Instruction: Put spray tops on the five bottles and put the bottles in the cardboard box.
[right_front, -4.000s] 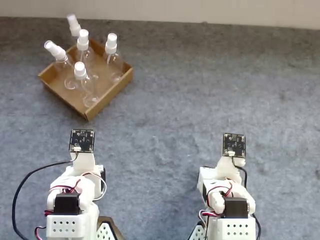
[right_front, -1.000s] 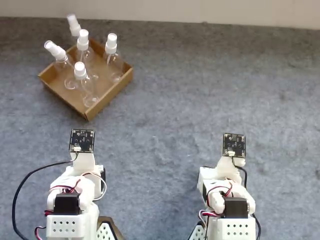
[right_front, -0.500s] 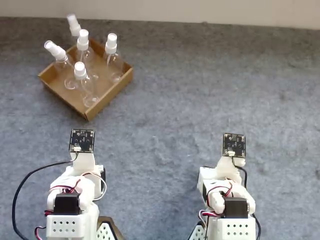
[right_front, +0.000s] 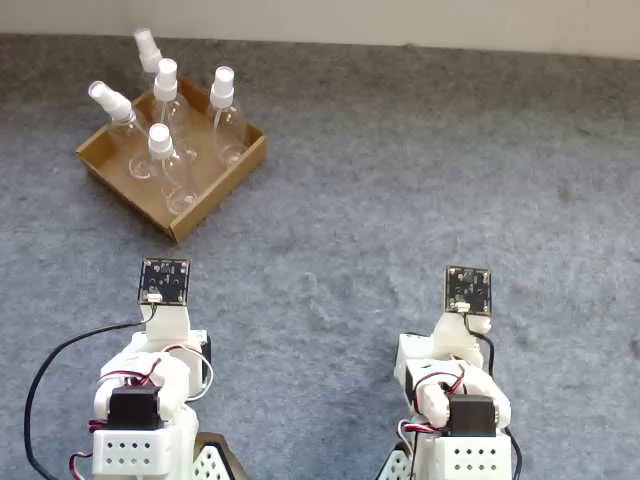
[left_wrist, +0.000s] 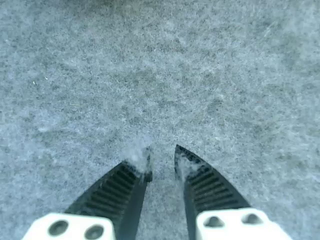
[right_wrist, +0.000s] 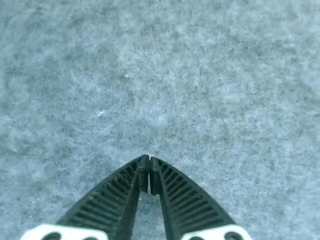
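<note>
The cardboard box (right_front: 216, 190) lies on the grey carpet at the far left. Several clear bottles (right_front: 229, 124) with white spray tops (right_front: 222, 85) stand or lean inside it; one top (right_front: 147, 47) pokes out past the box's far corner. Both arms are folded back at the near edge, well away from the box. My left gripper (left_wrist: 162, 165) hangs just over bare carpet, fingers a narrow gap apart with nothing between them. My right gripper (right_wrist: 149, 172) is shut, tips touching, also over bare carpet.
The left arm (right_front: 150, 385) and the right arm (right_front: 455, 390) sit side by side at the near edge. A black cable (right_front: 38, 395) loops beside the left arm. A pale wall strip (right_front: 400, 20) bounds the carpet at the back.
</note>
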